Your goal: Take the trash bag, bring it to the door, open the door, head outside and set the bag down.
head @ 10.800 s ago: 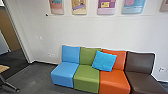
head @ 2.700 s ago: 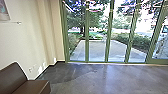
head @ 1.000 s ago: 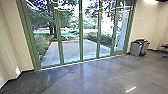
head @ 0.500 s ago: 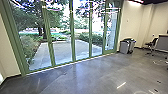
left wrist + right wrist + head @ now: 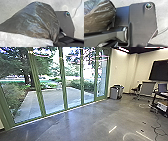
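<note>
Can't tell if my left fingers or right fingers are spread or pressed together; the views don't settle it. Trash bag is right by my wrists, dark, shiny plastic, creased, folds bunching toward one narrow spot beside my black arm parts. Pale crinkled material lies against the dark plastic; can't tell if it's the same bag. Right wrist view has dark plastic too, near my jointed bar and my wide base plate. Grey floor around the plate, thin cable on it.

Further out, I'm indoors. Glass wall with green uprights runs from near left to far middle, at an angle to me. Bright line along its foot. Through it: pale paving, bushes on the near left and more past the paving, trees behind.

Just right of the glass wall's far end: grey bin at the foot of a cream wall. Right of that, dark chair, then a grey panel. Big black screen up on the wall, far right. Below it, a dark stand with equipment. Dark cables trail over the floor on the right. Light streaks on the floor there too.
</note>
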Robot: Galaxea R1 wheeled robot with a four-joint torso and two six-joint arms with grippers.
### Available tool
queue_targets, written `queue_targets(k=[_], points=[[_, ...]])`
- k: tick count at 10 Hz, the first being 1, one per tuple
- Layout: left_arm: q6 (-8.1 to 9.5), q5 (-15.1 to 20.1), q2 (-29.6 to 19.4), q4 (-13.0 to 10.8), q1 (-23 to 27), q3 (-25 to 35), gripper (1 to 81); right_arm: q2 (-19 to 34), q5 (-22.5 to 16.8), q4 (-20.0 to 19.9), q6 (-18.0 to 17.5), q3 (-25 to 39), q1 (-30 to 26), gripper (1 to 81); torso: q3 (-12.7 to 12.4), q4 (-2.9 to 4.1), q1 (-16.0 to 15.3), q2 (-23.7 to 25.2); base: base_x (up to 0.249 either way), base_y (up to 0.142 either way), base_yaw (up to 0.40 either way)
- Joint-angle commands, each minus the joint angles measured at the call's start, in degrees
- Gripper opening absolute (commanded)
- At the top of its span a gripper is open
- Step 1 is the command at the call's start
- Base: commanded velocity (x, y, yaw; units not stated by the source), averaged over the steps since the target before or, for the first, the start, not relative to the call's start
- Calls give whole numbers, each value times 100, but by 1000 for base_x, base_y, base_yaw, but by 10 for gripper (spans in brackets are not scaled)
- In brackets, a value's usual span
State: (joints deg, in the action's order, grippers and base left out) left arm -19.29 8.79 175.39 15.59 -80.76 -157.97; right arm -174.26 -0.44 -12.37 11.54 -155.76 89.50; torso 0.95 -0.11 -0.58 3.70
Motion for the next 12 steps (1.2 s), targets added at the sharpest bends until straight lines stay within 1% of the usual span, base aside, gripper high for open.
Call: queue_targets(k=[1, 6, 12], points=[[-5, 343, 14, -39, 416, 2, 10, -14, -334, -2, -3, 3, -305, 811, 0, 0, 0, 0, 0, 0, -184], [-5, 343, 6, -30, 416, 2, 10, -14, -334, 7, -3, 3, -305, 811, 0, 0, 0, 0, 0, 0, -128], [4, 343, -21, -30, 407, 2, 10, -23, -334, 7, -3, 3, -297, 811, 0, 0, 0, 0, 0, 0, 0]])
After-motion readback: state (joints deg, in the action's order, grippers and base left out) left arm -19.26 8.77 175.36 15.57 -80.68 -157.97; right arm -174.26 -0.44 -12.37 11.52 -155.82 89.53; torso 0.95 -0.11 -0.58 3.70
